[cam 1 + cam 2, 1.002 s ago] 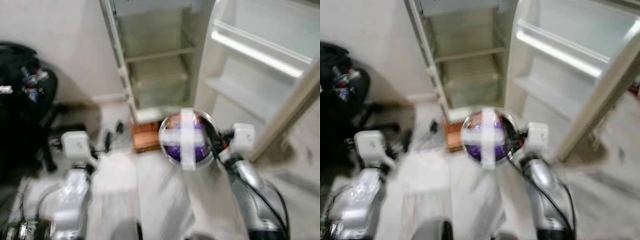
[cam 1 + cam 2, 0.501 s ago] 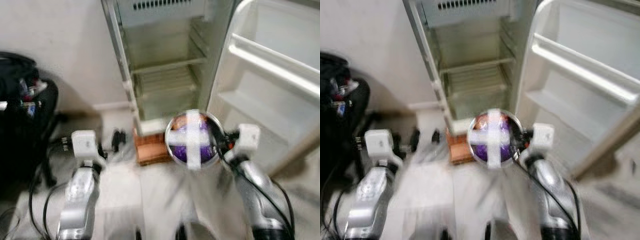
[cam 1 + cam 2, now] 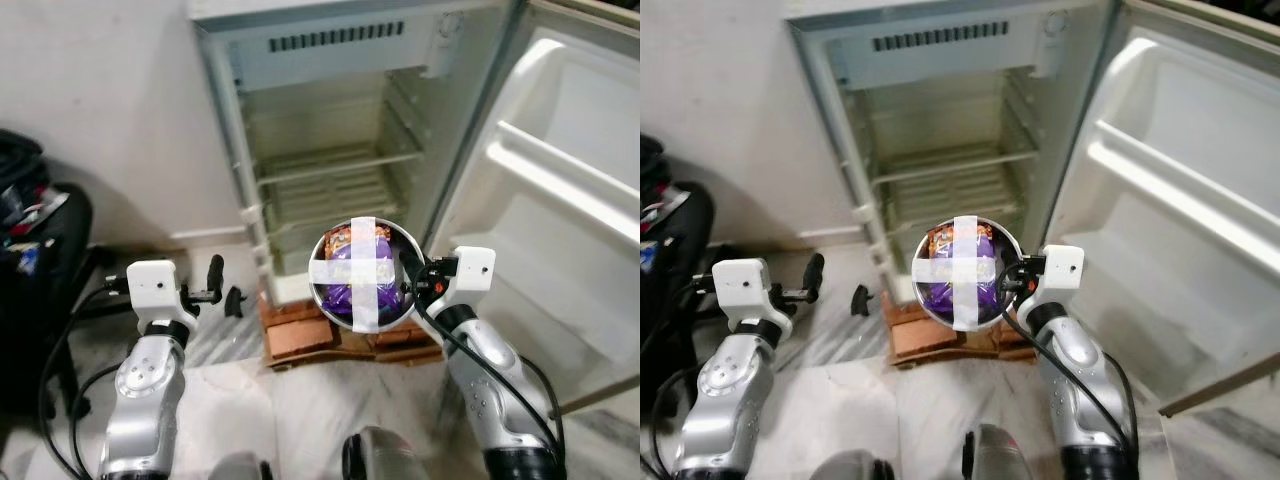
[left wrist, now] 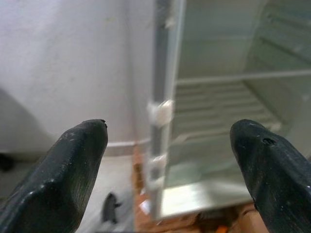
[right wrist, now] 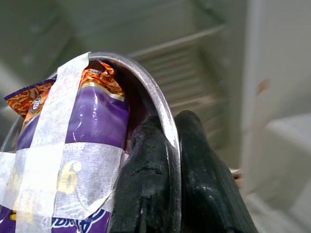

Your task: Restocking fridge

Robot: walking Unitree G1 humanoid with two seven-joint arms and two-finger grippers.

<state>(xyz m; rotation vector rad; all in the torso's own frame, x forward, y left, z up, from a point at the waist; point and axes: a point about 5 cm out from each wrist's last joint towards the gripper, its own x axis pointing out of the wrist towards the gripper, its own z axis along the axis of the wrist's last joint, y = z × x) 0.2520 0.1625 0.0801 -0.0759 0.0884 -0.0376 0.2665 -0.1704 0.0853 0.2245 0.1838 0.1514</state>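
Right gripper (image 5: 167,194) pinches the bowl (image 3: 365,273) rim before the open fridge (image 3: 330,180); left gripper (image 4: 167,160) is spread wide.

Both silver arms reach forward at chest height, the left gripper (image 4: 167,160) with jaws spread wide, the right gripper (image 5: 167,160) with jaws pinched together.

The bowl (image 3: 364,274) has a thin, shiny metal rim, crossed with matt white paper tape (image 5: 53,160). Inside it lies a glossy purple-and-orange plastic packet (image 5: 95,126). The right gripper (image 5: 170,160) has matt black, slightly pitted fingers (image 5: 146,184). The fridge (image 3: 950,150) is smooth white plastic inside, with a clear shelf. The floor (image 3: 330,400) looks like polished pale stone. The arms (image 3: 150,390) are silvery metal.
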